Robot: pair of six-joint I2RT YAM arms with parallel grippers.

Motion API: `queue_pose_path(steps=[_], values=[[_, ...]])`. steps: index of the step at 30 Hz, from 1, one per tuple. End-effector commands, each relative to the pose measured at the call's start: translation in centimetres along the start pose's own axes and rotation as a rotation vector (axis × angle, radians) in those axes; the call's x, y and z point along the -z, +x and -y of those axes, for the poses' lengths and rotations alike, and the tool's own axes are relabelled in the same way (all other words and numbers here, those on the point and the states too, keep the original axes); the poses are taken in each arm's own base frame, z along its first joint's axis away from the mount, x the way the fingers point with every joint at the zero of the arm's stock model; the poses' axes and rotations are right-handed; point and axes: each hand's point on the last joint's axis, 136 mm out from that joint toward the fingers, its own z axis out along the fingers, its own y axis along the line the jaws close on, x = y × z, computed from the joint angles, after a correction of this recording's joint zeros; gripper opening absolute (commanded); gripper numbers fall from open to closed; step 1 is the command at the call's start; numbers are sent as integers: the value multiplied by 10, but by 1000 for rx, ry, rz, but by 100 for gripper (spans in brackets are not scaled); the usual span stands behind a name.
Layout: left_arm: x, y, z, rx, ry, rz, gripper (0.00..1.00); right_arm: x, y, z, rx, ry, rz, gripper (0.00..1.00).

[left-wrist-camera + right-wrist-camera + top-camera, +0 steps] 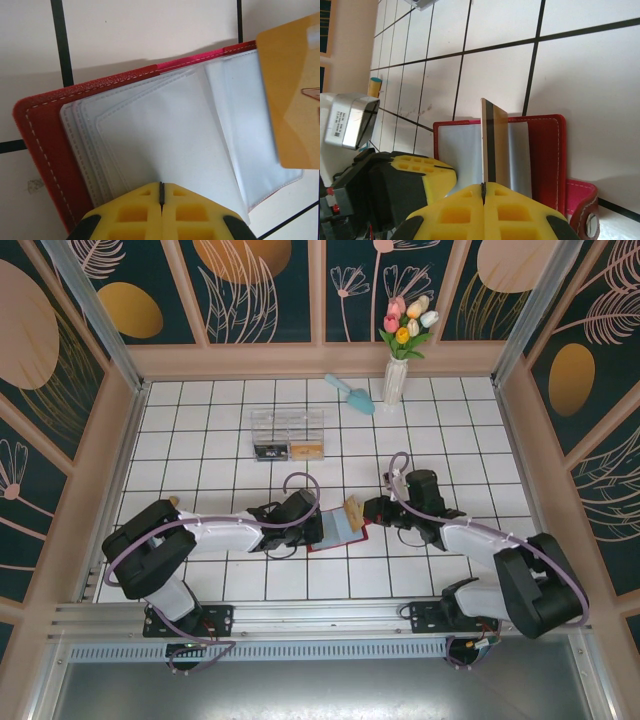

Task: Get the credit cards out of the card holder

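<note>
From above, the red card holder lies open on the white-tiled table, low and centre in the frame. The left gripper is on its left page and the right gripper pinches a gold card at its right edge. Open tiles stretch up-frame to a clear box and a vase. The left wrist camera brings in the clear plastic sleeves fanned inside the stitched red cover, with its yellow fingers pressed together over their lower edge. Whether they pinch a sleeve cannot be told. The right wrist camera shows the card edge-on and upright, clamped between its fingers, and the strap tab at lower right.
</note>
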Motion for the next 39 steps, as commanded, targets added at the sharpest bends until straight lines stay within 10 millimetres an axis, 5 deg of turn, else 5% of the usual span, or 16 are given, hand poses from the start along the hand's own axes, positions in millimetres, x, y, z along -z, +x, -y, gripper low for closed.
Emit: queue_pose_path(steps=[1, 7, 13, 20, 34, 39], values=[[5, 5, -15, -15, -61, -4, 0, 3, 6, 1, 20, 20, -15, 0], [13, -7, -1, -12, -16, 42, 0, 0, 6, -9, 40, 7, -24, 0], [30, -26, 17, 10, 70, 145, 18, -2, 7, -8, 41, 10, -25, 0], [22, -25, 44, 30, 196, 112, 10, -14, 16, -2, 29, 15, -58, 0], [-15, -3, 24, 33, 102, -10, 7, -27, 26, -6, 18, -10, -96, 0], [-16, 0, 20, 34, 93, -19, 7, -30, 29, -6, 9, -18, -106, 9]])
